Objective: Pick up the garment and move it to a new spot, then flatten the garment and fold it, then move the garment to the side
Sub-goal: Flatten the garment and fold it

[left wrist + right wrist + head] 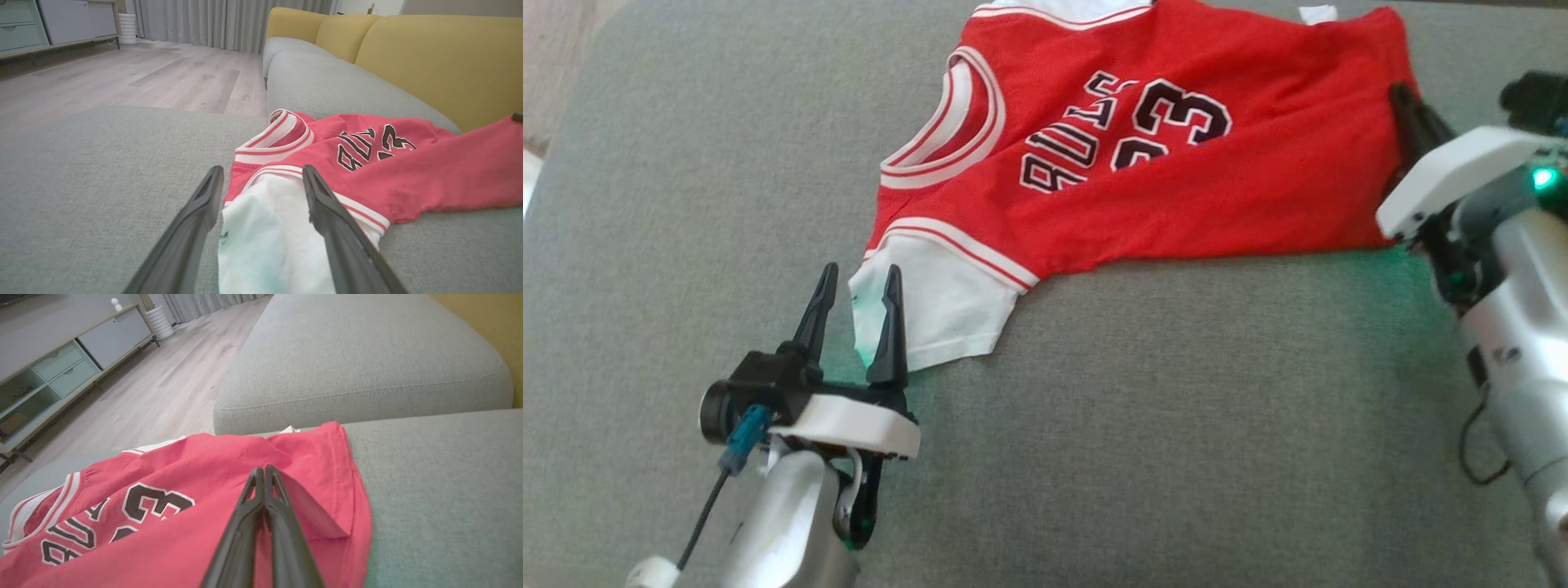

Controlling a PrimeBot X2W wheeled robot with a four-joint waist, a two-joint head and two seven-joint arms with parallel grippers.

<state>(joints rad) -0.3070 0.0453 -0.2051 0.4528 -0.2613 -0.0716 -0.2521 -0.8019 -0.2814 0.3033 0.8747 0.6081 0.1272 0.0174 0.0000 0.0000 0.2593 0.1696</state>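
red jersey, "bul" lettering, numeral 3

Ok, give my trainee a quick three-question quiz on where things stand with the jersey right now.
1. True or false: the left gripper is open, with the white sleeve of the red jersey between its fingers.
2. The right gripper is closed at the jersey's: A) collar, B) hem end, C) printed number.
3. What does the jersey lie on?

Key: 1 true; 2 B; 3 the grey sofa cushion.
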